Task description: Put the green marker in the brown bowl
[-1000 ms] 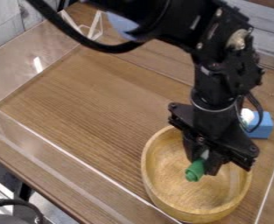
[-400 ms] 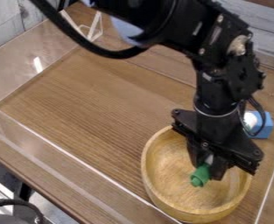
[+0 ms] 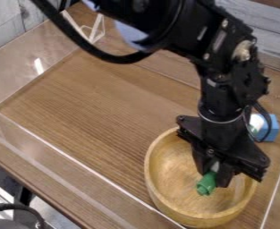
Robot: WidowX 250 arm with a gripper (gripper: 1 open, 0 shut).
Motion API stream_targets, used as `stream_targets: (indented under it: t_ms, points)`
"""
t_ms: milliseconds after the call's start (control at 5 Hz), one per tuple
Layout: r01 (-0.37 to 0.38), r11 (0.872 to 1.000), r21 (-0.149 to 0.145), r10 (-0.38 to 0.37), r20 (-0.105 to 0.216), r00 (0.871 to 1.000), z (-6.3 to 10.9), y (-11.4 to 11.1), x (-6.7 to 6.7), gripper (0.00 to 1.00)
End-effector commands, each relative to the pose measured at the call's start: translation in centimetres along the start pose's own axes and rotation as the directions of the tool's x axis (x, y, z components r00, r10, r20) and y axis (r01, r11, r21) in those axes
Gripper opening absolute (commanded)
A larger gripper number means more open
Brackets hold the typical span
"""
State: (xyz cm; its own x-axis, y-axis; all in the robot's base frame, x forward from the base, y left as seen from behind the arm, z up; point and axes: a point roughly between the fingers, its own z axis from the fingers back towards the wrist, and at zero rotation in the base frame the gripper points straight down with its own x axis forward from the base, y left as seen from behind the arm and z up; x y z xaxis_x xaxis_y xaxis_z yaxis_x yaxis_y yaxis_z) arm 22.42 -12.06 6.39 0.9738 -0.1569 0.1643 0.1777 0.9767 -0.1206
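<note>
The brown bowl (image 3: 175,193) is a large shallow wooden dish at the lower right of the table. My gripper (image 3: 214,175) hangs straight down over its inside, shut on the green marker (image 3: 207,185). Only the marker's green lower end shows below the fingers, close above the bowl's floor; the rest of its barrel is hidden by the gripper body. Whether the tip touches the wood I cannot tell.
A small blue block (image 3: 264,126) lies on the wood-grain table (image 3: 94,107) just behind the bowl, partly hidden by the arm. Clear plastic walls (image 3: 40,143) fence the table's left and front sides.
The gripper has sunk lower and shifted slightly right inside the bowl, carrying the marker's green end down toward the bowl's floor.
</note>
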Motion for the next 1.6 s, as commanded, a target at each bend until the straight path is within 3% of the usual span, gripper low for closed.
stream_targets:
  t_ms: [0,800,1000,1400]
  points:
    - [0.005,1.000,-0.016,-0.005,0.021,1.000,0.3,-0.4,0.4,0.00]
    - [-0.021,0.999,-0.032,0.022,0.015,1.000,0.3,0.2,0.3,0.00]
    - [-0.032,0.999,-0.032,0.032,0.010,0.999,0.4,0.5,0.2,1.00]
    - [-0.052,0.998,-0.035,0.052,0.011,0.999,1.1,0.9,0.4,1.00]
